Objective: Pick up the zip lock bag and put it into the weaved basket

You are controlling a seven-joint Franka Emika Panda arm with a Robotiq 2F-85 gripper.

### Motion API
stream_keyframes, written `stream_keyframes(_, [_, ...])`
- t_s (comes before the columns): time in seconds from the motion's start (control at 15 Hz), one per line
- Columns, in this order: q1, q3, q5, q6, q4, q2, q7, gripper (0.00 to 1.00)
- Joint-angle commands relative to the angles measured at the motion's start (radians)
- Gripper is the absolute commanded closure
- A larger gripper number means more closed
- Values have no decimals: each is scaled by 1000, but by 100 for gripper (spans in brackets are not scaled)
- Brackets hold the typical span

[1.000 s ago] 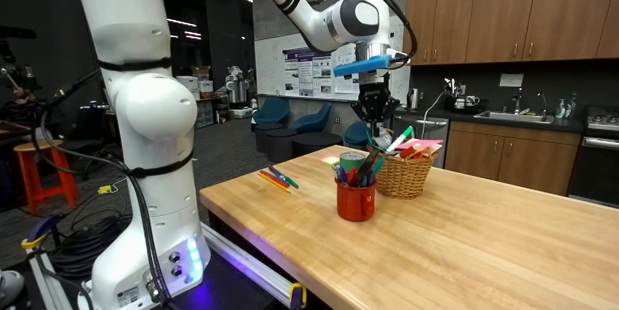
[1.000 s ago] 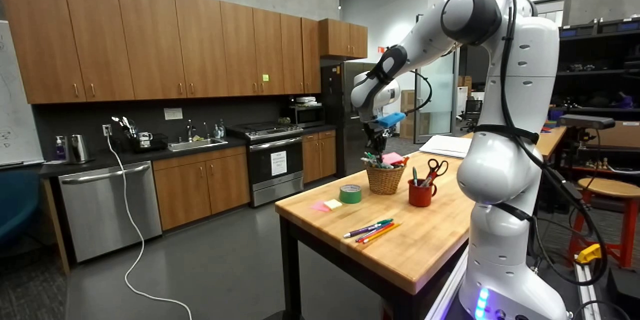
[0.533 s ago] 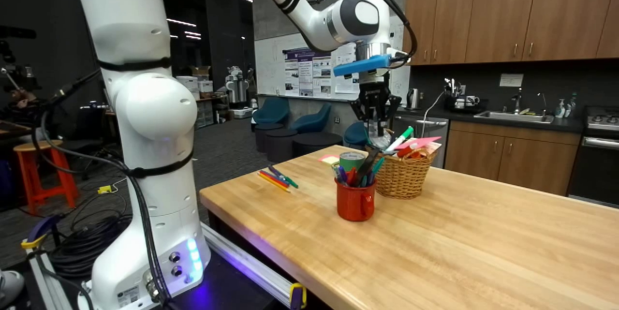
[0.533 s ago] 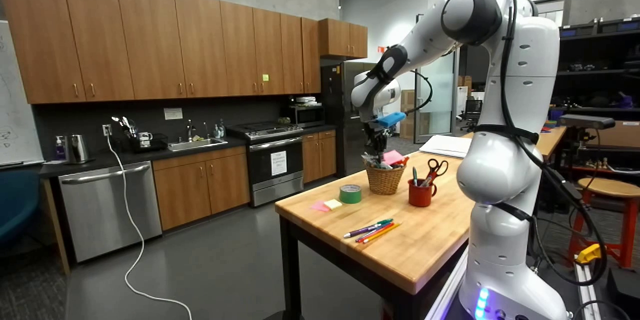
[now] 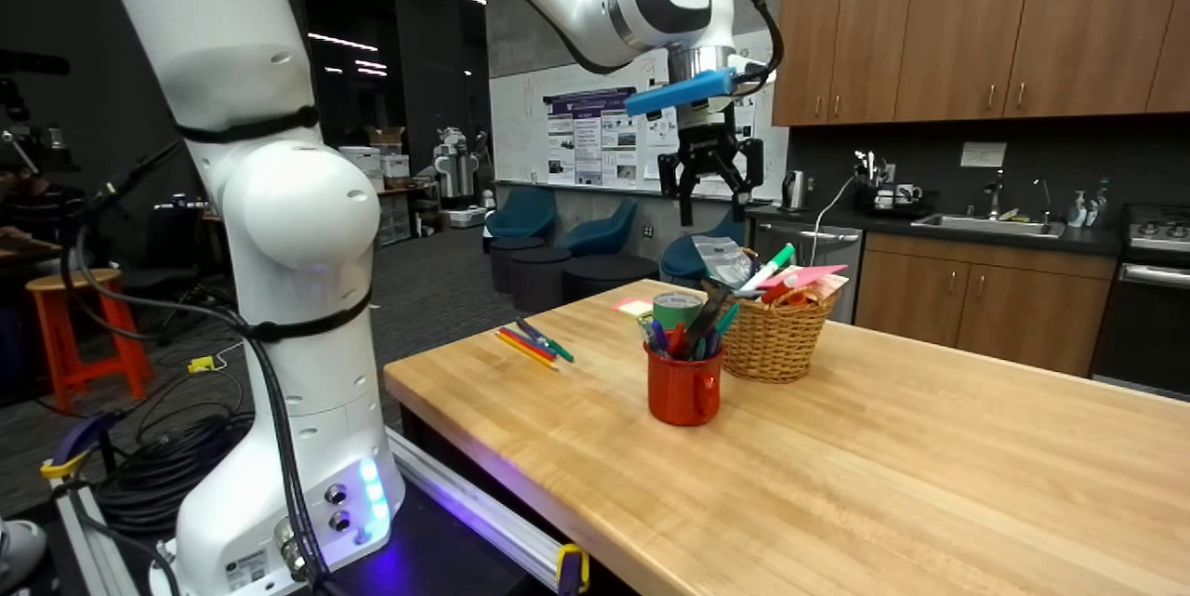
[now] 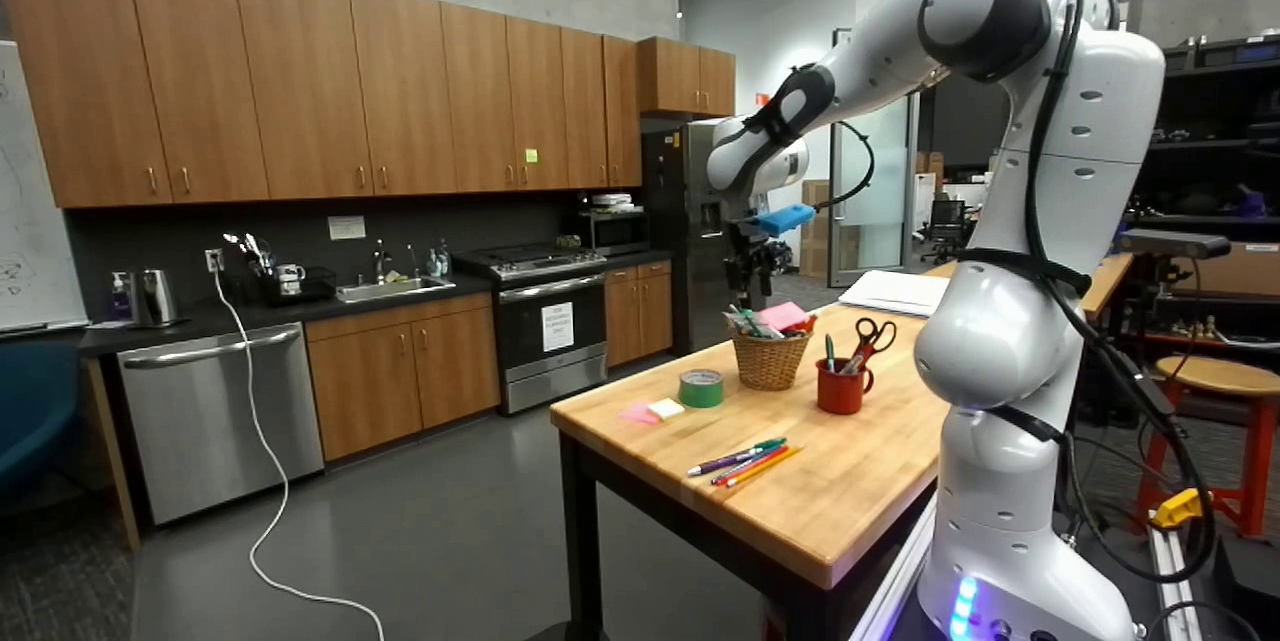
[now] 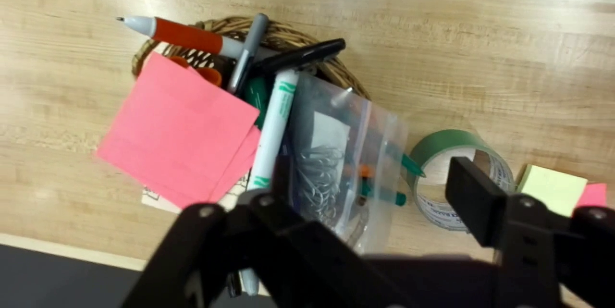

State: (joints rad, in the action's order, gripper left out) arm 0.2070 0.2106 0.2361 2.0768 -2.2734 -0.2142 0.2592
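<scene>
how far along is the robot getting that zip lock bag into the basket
Done, it seems: the zip lock bag lies at the top of the filled weaved basket. In hand: nothing; the gripper hangs open above it. Left: probably only moving clear, perhaps tucking in the bag's zip edge, which appears to overhang the basket.

- From where I stand, nothing printed reads with certainty.
- Paper sign (image 6: 558,327) on the oven door (image 6: 522,333): dark lines, too small.
- Green tape roll (image 7: 442,139): blurred lettering on its core.
- White marker (image 7: 273,130): green printing, illegible.
- Purple-headed poster (image 5: 590,142) on the whiteboard (image 5: 514,126): type too fine.
- Label (image 5: 247,568) on the robot's base (image 5: 279,494): tiny print.
</scene>
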Motion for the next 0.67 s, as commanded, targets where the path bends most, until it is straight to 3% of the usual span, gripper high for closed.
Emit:
stream_keyframes(0.0, [-20,-7,-56,-49,-37,-106,-16,0])
stream_keyframes(0.6, [-85,-13,-248,-128,-41,-252,-13,0])
